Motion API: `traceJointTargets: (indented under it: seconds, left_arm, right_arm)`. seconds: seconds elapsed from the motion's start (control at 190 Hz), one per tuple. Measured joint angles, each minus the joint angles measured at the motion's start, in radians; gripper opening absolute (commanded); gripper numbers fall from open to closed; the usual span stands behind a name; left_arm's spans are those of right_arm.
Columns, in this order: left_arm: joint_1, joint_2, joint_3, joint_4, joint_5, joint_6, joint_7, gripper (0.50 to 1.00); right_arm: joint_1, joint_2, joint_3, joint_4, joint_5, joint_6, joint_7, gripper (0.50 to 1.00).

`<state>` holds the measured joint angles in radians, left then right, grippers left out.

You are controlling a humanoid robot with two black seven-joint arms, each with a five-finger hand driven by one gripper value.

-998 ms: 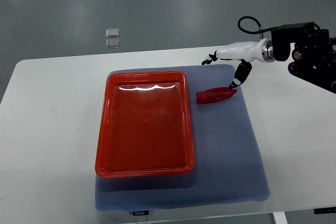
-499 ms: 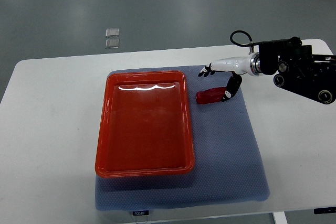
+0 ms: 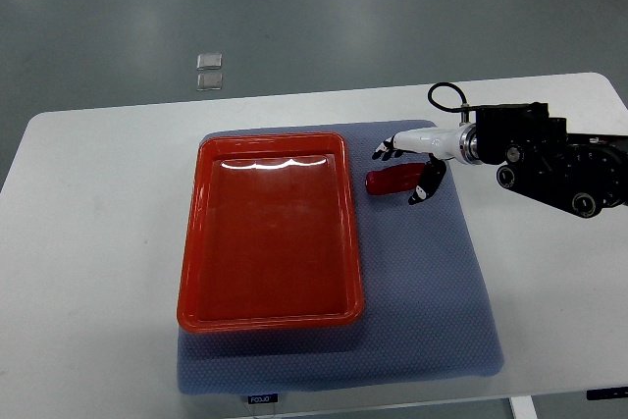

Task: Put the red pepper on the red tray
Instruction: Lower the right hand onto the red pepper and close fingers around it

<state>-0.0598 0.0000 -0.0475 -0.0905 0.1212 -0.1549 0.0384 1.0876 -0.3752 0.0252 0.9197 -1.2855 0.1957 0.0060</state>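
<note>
Scanning left to right, you see: red tray [image 3: 270, 316] on blue mat [image 3: 432, 311], white table [image 3: 88, 242] beneath. Just right of tray's top corner, pepper [image 3: 391, 182]: small, dark red, glossy, lying flat on mat. Right hand [image 3: 416, 166] straddles pepper's right end, fingers spread either side, not clamped.

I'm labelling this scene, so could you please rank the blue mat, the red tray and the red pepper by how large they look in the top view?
1. Blue mat, largest; it extends past the tray on every side.
2. Red tray, clearly smaller than the mat.
3. Red pepper, far the smallest, lying on the mat under the right hand.
</note>
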Motion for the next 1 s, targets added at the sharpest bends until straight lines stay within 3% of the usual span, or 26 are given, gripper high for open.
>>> traceJointTargets:
  seconds: [0.278,0.431,0.62,0.94,0.998]
  left_arm:
    - [0.0,0.0,0.0,0.0,0.0,0.0,0.0,1.0]
    - [0.0,0.0,0.0,0.0,0.0,0.0,0.0,1.0]
    - [0.0,0.0,0.0,0.0,0.0,0.0,0.0,1.0]
    - [0.0,0.0,0.0,0.0,0.0,0.0,0.0,1.0]
    - [0.0,0.0,0.0,0.0,0.0,0.0,0.0,1.0]
  right_arm:
    - [-0.01,0.002,-0.003,-0.011,-0.002,-0.013,0.001,0.829]
    - [-0.01,0.002,-0.006,-0.012,-0.003,-0.013,0.002,0.77]
    - [-0.009,0.002,-0.007,-0.012,-0.003,-0.012,0.003,0.754]
    - [-0.009,0.002,-0.008,-0.012,-0.019,-0.003,0.007,0.619]
    - [-0.009,0.002,-0.008,-0.011,-0.02,-0.001,0.007,0.613]
